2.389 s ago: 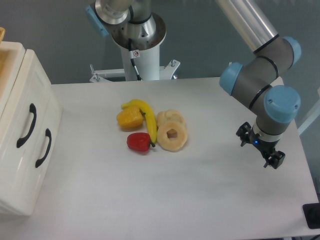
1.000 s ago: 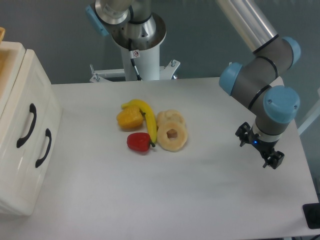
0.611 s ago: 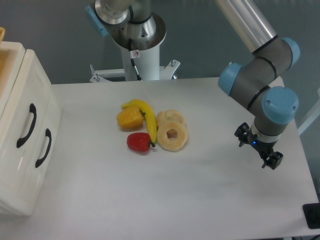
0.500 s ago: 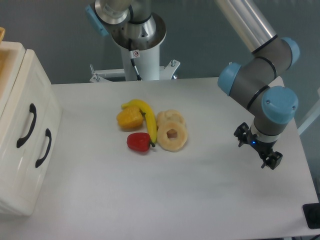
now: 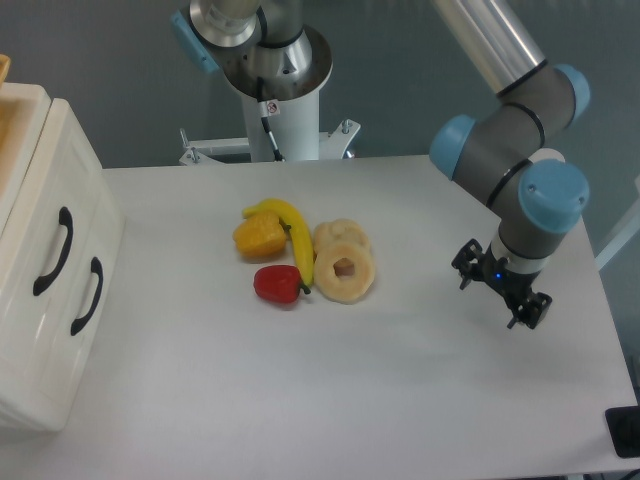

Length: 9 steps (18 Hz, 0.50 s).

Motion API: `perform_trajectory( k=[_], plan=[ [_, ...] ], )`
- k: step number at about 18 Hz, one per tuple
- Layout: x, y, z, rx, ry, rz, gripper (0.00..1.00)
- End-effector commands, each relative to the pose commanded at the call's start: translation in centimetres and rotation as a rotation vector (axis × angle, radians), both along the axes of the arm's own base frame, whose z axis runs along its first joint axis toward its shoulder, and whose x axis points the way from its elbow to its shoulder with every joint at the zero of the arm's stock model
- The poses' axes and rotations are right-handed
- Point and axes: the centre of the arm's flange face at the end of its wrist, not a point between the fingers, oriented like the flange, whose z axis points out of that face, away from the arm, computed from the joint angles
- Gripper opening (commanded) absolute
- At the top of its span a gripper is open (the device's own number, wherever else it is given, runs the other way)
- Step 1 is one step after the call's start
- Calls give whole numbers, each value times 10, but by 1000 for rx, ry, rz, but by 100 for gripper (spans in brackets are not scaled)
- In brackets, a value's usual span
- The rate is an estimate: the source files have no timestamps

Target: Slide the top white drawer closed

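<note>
While end effector [image 5: 497,290] hangs far right, top white drawer [image 5: 45,225] far left

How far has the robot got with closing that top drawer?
Nothing looks done yet: the top white drawer has not been touched. The gripper hovers on the table's far right side, holding nothing. Crossing over past the fruit pile and pushing remains.

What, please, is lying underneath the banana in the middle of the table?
The banana rests against an orange fruit and a red one; what lies directly beneath it is covered.
</note>
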Motion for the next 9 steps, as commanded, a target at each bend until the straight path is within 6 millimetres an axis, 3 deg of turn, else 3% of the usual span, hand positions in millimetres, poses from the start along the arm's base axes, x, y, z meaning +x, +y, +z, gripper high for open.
perform_trajectory(
  k=[3, 9],
  plan=[
    [22, 6, 7, 16, -17, 96, 100],
    [88, 53, 32, 40, -24, 222, 100]
  ],
)
